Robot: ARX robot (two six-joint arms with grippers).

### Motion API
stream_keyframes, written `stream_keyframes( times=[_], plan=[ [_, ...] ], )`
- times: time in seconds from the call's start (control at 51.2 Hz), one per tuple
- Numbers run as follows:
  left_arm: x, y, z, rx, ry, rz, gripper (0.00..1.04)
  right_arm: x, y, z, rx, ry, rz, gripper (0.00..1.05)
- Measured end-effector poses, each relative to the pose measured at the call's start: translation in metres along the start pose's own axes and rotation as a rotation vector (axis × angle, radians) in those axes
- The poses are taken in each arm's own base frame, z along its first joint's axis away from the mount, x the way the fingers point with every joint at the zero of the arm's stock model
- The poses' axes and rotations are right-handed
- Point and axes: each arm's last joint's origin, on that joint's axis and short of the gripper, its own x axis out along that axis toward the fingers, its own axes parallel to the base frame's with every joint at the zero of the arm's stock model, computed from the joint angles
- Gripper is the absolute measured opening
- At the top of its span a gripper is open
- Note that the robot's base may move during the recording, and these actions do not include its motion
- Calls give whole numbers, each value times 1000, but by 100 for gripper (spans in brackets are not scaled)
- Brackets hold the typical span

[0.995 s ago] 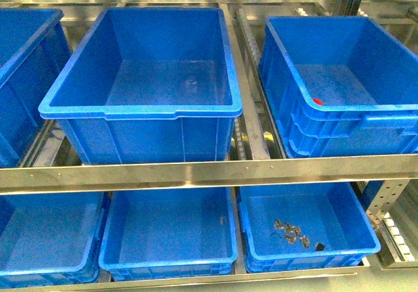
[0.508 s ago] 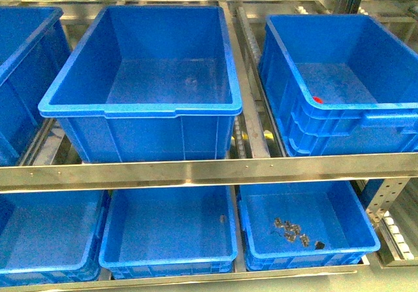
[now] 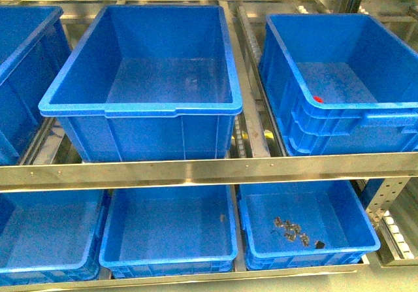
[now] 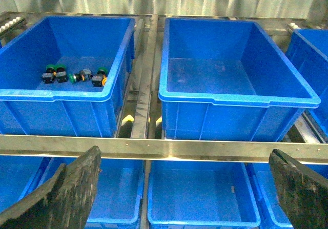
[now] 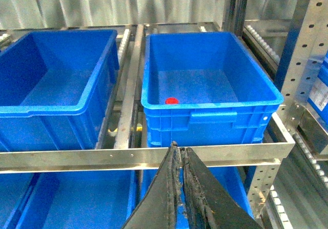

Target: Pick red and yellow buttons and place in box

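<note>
The box (image 3: pixel 339 119), a deep blue crate with a ridged front, stands at the right of the upper shelf. One red button (image 3: pixel 317 99) lies inside it near the front wall, also seen as a red cap (image 5: pixel 171 101) behind the box rim (image 5: pixel 212 106). Several small switches (image 4: pixel 77 75) lie in the far-left crate (image 4: pixel 51 93); most have green caps and one shows a yellow-orange cap (image 4: pixel 104 79). My left gripper (image 4: pixel 184 188) is open and empty in front of the shelf rail. My right gripper (image 5: pixel 179 149) is shut with nothing in it, below the box. Neither arm shows in the front view.
A plain-fronted blue crate (image 3: pixel 140 112) stands mid-shelf, with nothing inside it. A steel rail (image 3: pixel 209 171) runs across below the upper crates. Shallower blue bins sit on the lower shelf; the right one (image 3: pixel 307 256) holds several small dark parts (image 3: pixel 294 232). A perforated steel upright (image 5: pixel 302 49) stands at the right.
The front view has shifted very slightly. Nothing in the crates has moved.
</note>
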Motion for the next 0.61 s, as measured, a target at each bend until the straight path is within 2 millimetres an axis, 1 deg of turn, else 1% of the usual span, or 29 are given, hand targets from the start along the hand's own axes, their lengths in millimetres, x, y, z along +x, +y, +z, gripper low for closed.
stream_keyframes(
  times=[0.078, 0.156, 0.605],
  plan=[
    [0, 0, 0, 0, 0, 0, 97, -7, 0, -4, 0, 35, 1, 3],
    [0, 0, 0, 0, 0, 0, 97, -11, 0, -3, 0, 9, 1, 3],
    [0, 0, 0, 0, 0, 0, 97, -11, 0, -2, 0, 3, 1, 3]
  ],
)
